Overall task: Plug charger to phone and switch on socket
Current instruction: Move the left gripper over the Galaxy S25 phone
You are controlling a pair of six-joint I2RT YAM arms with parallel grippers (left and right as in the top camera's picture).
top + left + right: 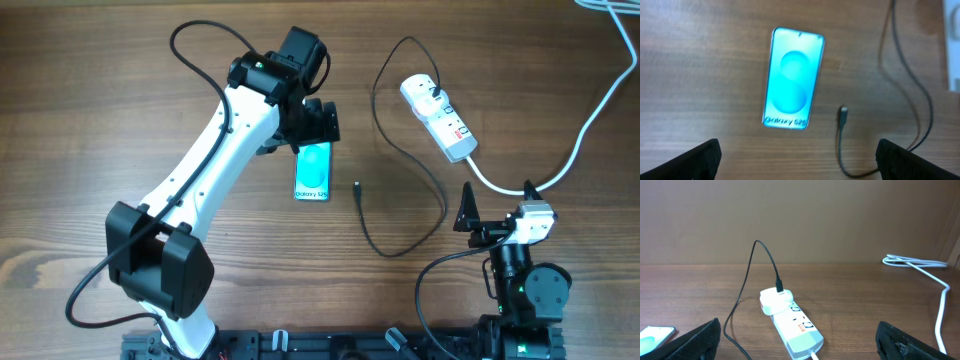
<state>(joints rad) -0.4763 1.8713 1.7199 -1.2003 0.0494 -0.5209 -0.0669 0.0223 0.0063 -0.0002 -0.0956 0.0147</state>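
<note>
While hovering the left gripper (797,150), fingers apart, over the flat cyan-screened smartphone (792,77), holds the right gripper (795,330) likewise spread at near right, white oblong power strip (440,118) beyond it, connector tip (842,115) of the thin black cable (440,200) just right of the phone.

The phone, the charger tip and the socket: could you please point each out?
phone (793,78), left wrist view, centre of its screen.
charger tip (842,114), left wrist view, the connector itself.
socket (796,328), right wrist view, top face, mid-strip.
</note>
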